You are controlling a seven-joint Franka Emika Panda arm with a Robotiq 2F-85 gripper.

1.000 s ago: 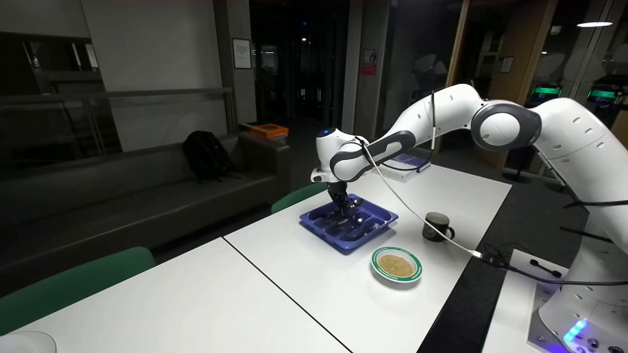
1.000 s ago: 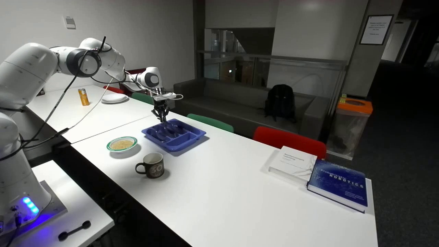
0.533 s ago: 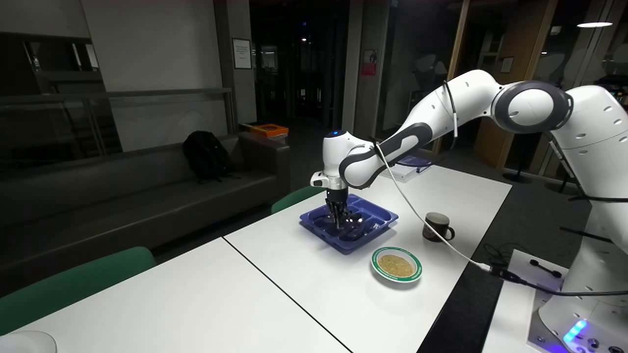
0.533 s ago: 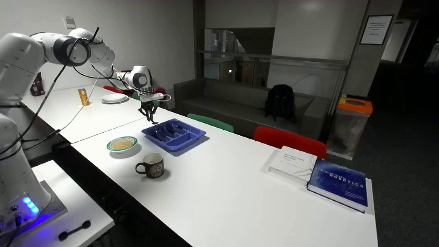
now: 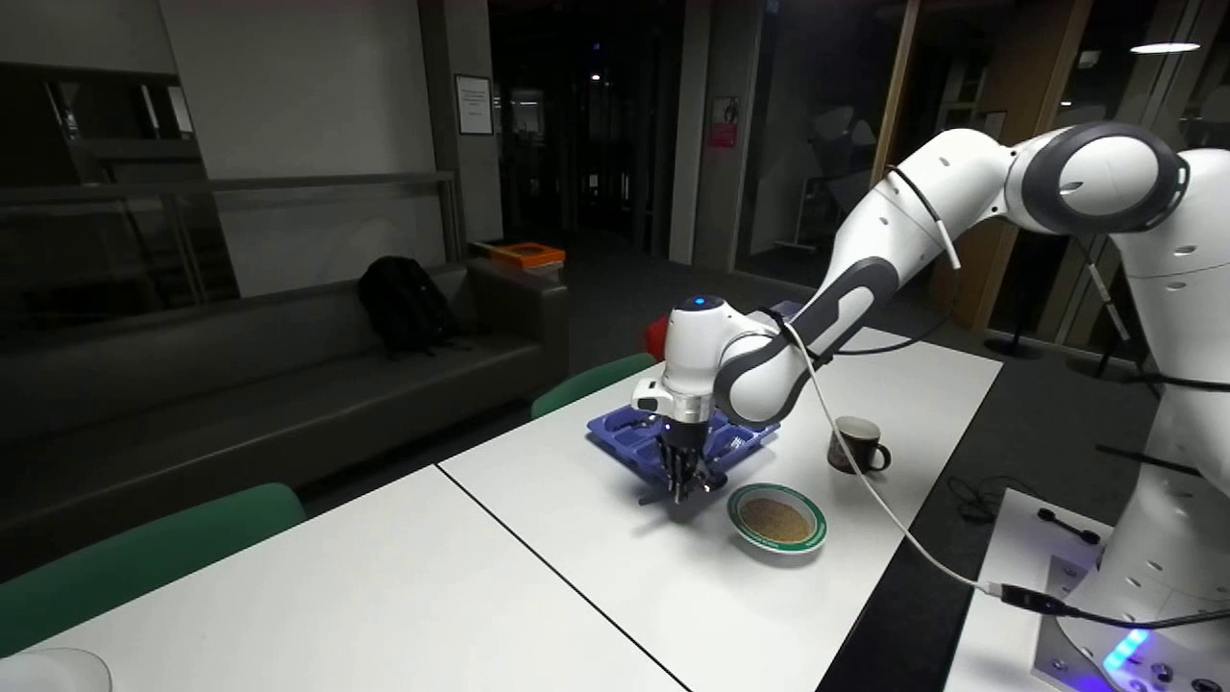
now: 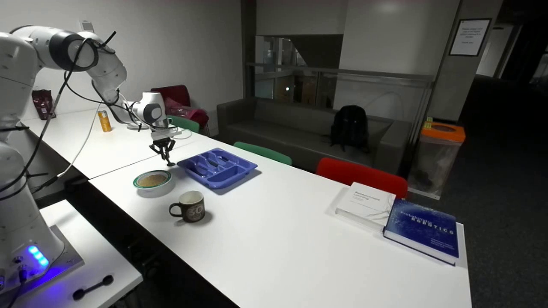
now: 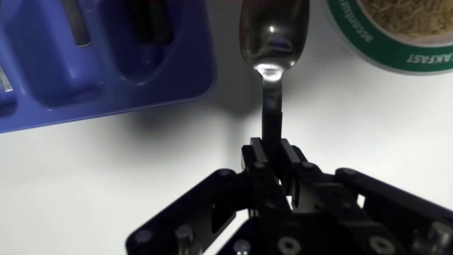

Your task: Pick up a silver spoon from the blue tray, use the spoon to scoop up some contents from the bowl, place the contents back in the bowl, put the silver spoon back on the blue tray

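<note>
From the end effector (image 7: 271, 148) juts the silver spoon (image 7: 271, 72), handle clamped.

The Franka Panda arm (image 5: 889, 231) arches outward, elbow (image 5: 1105, 180) high. Its Robotiq gripper (image 7: 271, 144) points downward, fingers (image 7: 259, 153) clamped close together.

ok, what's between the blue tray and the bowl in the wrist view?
The spoon, its handle clamped in the gripper: its head shows between the blue tray and the bowl, with white tabletop beneath.
</note>
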